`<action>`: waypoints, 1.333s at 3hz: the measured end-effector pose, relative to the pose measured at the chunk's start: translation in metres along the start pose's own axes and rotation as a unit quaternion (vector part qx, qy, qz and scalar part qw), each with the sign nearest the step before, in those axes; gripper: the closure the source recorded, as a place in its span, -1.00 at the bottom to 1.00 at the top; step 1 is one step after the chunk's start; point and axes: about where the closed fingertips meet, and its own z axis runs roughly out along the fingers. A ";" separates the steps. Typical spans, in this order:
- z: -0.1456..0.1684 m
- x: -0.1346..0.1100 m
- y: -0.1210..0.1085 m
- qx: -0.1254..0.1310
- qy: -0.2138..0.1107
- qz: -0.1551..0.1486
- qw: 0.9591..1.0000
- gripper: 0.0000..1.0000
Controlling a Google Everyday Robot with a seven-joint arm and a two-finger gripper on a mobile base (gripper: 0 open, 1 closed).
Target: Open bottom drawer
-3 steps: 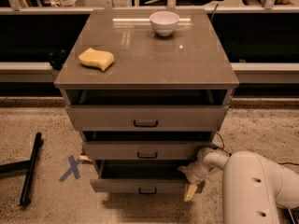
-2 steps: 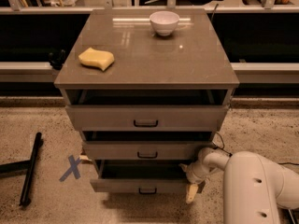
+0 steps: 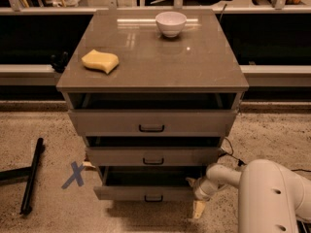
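- A speckled stone floor runs under everything, with a dark ledge and glass panels behind
- Nearest, at lower right, the robot's white arm reaches leftward, low to the floor
- The gripper sits at the right end of the bottom drawer; its tan fingers are spread apart, one above and one below that end of the front, and I cannot tell whether they touch it
- The bottom drawer is the lowest of three and stands partly pulled out, showing a dark strip of inside behind its front, with the black pull at centre
- On the floor to the left lie a blue X mark and a black bar
- Above it are the middle drawer and the top drawer
- On the table, a yellow sponge lies at the left and a white bowl stands upright near the far edge
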 end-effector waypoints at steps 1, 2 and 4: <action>0.009 -0.001 0.016 -0.004 -0.012 0.000 1.000 -0.49; 0.009 -0.001 0.024 -0.003 -0.015 -0.001 1.000 -0.02; -0.030 -0.007 0.047 0.022 -0.014 -0.015 1.000 0.91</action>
